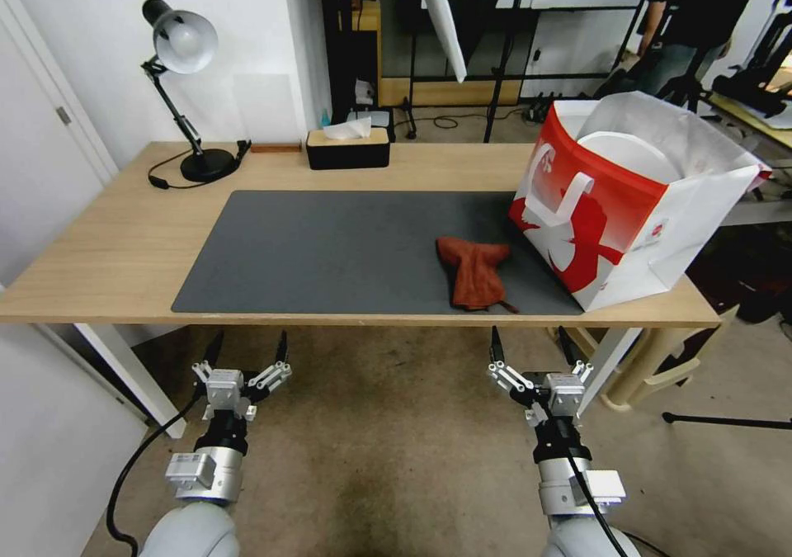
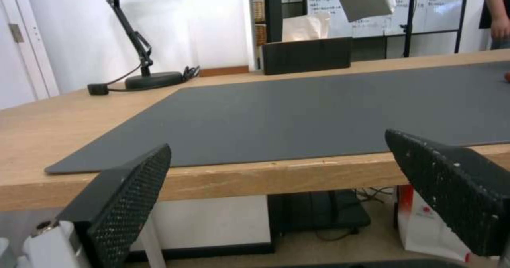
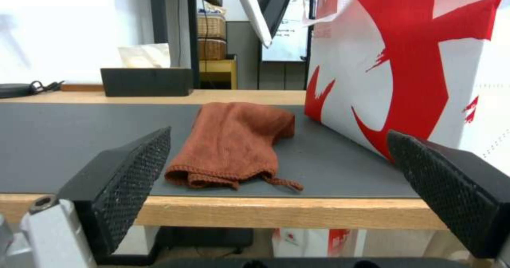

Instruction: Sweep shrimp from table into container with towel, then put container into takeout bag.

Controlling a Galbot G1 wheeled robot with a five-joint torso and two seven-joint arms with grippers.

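While the white container (image 1: 627, 154) sits inside the red-and-white takeout bag (image 1: 594, 219), whose small print is unreadable, the towel (image 1: 474, 272) lies beside it on the counter (image 1: 99, 243). Left gripper (image 1: 247, 348) and right gripper (image 1: 532, 345) are held level in front of the counter's near edge, jaws wide.

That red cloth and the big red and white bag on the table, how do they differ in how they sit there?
The towel lies flat and crumpled on the dark mat; the takeout bag stands upright, open at the top, partly on the mat at the table's right end. The towel is plain rust-red and soft; the takeout bag is stiff, red and white with a printed figure, and has something white and round inside. Both sit near each other, untouched.
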